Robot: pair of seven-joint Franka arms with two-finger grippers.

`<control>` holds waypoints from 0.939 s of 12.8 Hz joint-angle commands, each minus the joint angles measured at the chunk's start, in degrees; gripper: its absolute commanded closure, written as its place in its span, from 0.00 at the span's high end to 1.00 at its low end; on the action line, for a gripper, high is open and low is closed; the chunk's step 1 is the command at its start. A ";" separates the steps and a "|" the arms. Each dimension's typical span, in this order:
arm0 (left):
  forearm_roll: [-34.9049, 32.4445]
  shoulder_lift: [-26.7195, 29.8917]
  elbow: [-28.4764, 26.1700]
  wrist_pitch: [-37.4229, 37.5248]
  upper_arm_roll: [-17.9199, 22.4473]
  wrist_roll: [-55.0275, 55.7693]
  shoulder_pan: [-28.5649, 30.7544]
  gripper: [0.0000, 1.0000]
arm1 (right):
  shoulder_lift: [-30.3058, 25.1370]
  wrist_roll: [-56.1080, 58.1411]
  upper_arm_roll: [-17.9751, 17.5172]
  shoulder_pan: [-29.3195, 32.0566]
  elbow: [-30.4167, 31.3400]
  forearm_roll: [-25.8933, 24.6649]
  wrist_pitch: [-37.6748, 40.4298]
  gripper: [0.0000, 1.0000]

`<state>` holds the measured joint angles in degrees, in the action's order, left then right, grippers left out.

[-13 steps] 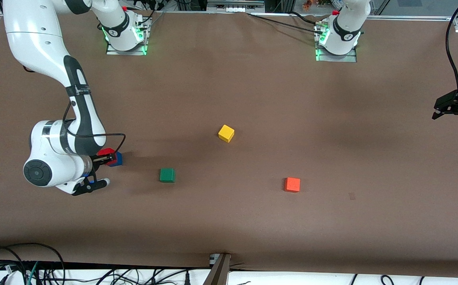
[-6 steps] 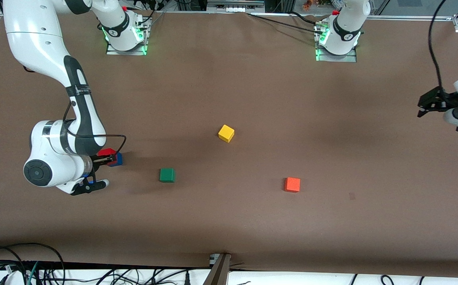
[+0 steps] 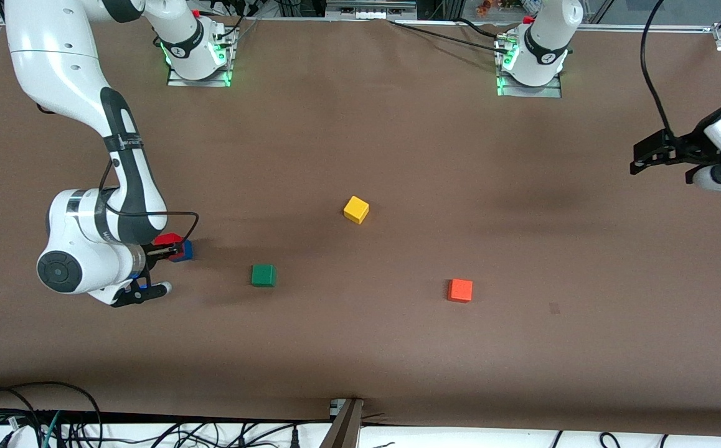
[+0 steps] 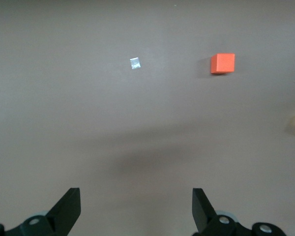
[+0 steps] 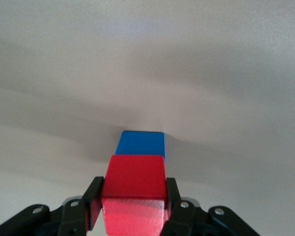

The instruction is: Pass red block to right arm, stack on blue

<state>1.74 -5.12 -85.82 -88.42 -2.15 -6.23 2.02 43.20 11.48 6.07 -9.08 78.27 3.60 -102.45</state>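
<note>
Handover: judged done, since the red block (image 5: 134, 189) sits clamped in the right claw (image 5: 132, 206).
Red block: on the blue block (image 5: 140, 143), at 9 o'clock from the green cube (image 3: 263, 275) on the table (image 3: 360, 348).
Left claw (image 4: 136, 209): wide, holding nothing, waiting over the table's left-arm end.
Remaining: release.

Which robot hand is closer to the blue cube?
Right. The right gripper holds the red block on the blue cube; the left gripper hangs open at the left arm's end of the table.
</note>
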 commanded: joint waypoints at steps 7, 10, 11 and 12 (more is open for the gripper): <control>0.11 2.40 -4.54 -2.46 1.45 5.00 -1.49 1.00 | 0.22 -0.32 -0.27 0.38 -0.66 -0.44 -0.47 1.00; -3.04 1.79 -4.27 -2.82 1.01 3.51 -2.10 1.00 | -2.06 0.12 -0.19 0.20 -3.21 -0.27 0.23 1.00; -3.58 1.61 -4.18 -2.81 1.01 3.50 -2.10 1.00 | -3.99 -0.14 -0.10 0.38 -3.21 -0.18 0.23 1.00; -3.59 1.61 -4.18 -2.90 1.10 3.68 -2.02 1.00 | -5.83 -0.23 -0.01 0.38 -3.21 -0.18 0.32 1.00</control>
<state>-0.32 -3.63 -89.81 -90.78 -1.40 -1.69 0.62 41.59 11.48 6.14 -9.01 74.55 3.60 -103.03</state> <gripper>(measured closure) 0.000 0.000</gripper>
